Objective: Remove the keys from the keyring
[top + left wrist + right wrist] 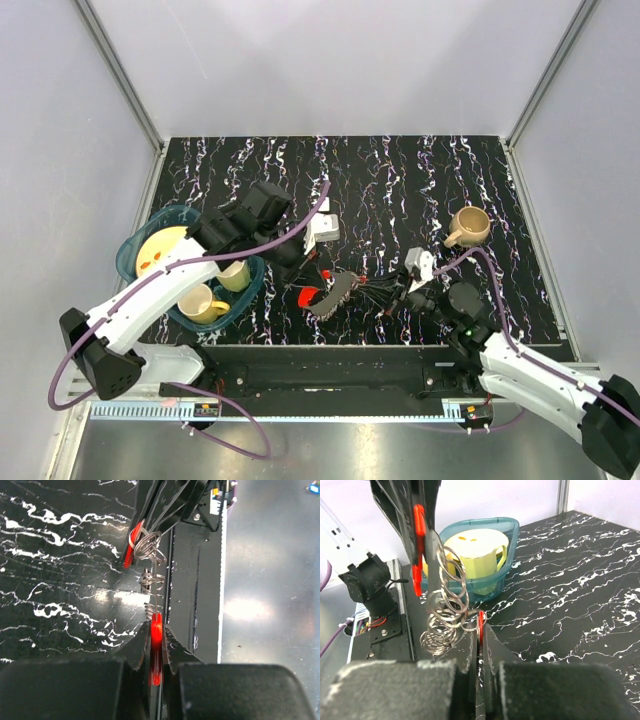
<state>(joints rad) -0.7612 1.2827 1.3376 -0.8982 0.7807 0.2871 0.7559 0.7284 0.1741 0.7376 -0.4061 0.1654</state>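
Teal basket [125, 260]: one, far left on the table [400, 180]; it holds one yellow plate [160, 250], a yellow mug [203, 303] and a second yellow mug [236, 275]
Left gripper [156, 642]: one; fingers pressed together on a red piece [157, 622] at the keyring's left end
Keyring [442, 622]: one, strung between the two grippers, just right of the basket; several linked wire rings
Keys: cannot be told from the rings; count unclear
Right gripper [480, 630]: one; fingers clamped on a second red piece [480, 621] at the keyring's right end
Tan mug [468, 226]: one, upright, alone, well apart at the far right
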